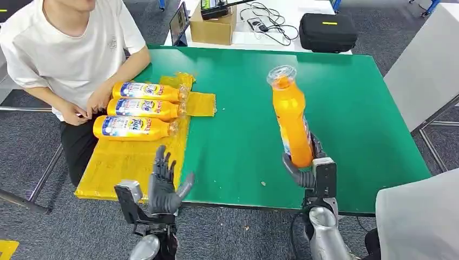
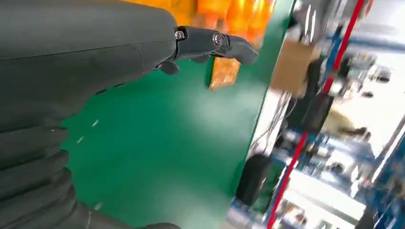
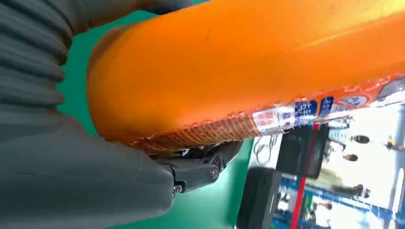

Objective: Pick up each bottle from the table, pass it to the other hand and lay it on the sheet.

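While the right hand (image 1: 309,165) grips the orange bottle (image 1: 291,119) by its base, fingers wrapped round the bottom, the bottle stands nearly upright above the green table (image 1: 352,103), cap end up and tipped a little to the left. Its long axis runs bottom to top, not across. The left hand (image 1: 164,184) waits at the near edge, well apart to the left, fingers spread and holding nothing, palm turned toward the right. So the bottle lies to the right of the free hand, and the handover likely needs both hands to close that gap over the table's middle. The yellow sheet (image 1: 124,162) lies at the near left, just beyond the left hand, with three bottles (image 1: 142,108) already lying on it side by side, caps to the right. A person (image 1: 70,49) sits at the far left, hands by those bottles.
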Robot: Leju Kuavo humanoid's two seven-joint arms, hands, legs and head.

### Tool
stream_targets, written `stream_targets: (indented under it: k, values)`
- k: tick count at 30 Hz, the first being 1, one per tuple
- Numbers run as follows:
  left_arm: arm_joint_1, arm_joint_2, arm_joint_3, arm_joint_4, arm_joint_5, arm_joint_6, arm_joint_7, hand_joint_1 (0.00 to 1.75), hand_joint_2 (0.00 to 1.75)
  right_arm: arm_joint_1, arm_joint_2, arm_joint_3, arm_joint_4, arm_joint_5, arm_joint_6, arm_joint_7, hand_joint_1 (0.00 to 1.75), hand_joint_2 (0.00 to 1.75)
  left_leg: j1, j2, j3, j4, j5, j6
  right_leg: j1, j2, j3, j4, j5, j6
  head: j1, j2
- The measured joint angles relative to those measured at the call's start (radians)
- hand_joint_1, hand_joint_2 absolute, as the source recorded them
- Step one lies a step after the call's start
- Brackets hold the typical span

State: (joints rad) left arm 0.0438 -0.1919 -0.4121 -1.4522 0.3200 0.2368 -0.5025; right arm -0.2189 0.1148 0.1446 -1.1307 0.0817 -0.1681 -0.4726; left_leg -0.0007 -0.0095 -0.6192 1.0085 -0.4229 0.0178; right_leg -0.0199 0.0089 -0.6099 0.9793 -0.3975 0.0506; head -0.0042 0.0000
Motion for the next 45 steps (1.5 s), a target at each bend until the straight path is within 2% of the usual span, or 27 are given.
stream_targets:
  k: [4, 11, 22, 37, 45]
  values:
    - [-0.010, 0.021, -0.078, 0.042, -0.063, -0.122, -0.068, 0.00, 1.75, 0.004, -0.017, 0.098, 0.002, 0.143, 0.097, 0.006, 1.75, 1.75, 0.000, 0.001, 0.000, 0.000, 0.000, 0.000, 0.000, 0.000, -0.001, 0.000, 0.000, 0.000, 0.000, 0.000]
    - [-0.015, 0.036, -0.122, 0.064, -0.053, -0.175, -0.059, 0.00, 1.75, 0.021, -0.026, 0.262, 0.017, 0.244, 0.092, -0.010, 1.75, 1.75, 0.001, 0.000, -0.001, 0.000, 0.000, 0.000, 0.001, 0.000, -0.001, 0.000, 0.000, 0.000, 0.000, 0.000]
    - [-0.014, 0.041, -0.126, 0.053, -0.016, -0.205, -0.038, 0.00, 1.75, 0.034, -0.035, 0.372, 0.029, 0.284, 0.098, -0.010, 1.75, 1.75, 0.001, 0.000, -0.001, 0.000, 0.000, 0.000, 0.000, 0.000, -0.001, 0.000, 0.000, 0.000, 0.000, 0.000]
    - [-0.015, 0.039, -0.118, 0.049, 0.045, -0.213, -0.009, 0.00, 1.75, 0.036, -0.035, 0.439, 0.048, 0.302, 0.124, -0.011, 1.75, 1.75, 0.001, 0.000, -0.001, 0.000, 0.000, 0.000, 0.000, 0.000, -0.001, 0.000, 0.000, 0.000, 0.000, 0.000]
    - [-0.016, 0.032, -0.108, 0.048, 0.020, -0.146, -0.059, 0.00, 1.75, 0.017, -0.034, 0.526, 0.068, 0.304, 0.166, -0.010, 1.75, 1.75, 0.001, 0.000, -0.001, 0.000, 0.000, 0.000, 0.000, 0.000, -0.001, 0.000, 0.000, 0.000, 0.000, 0.000]
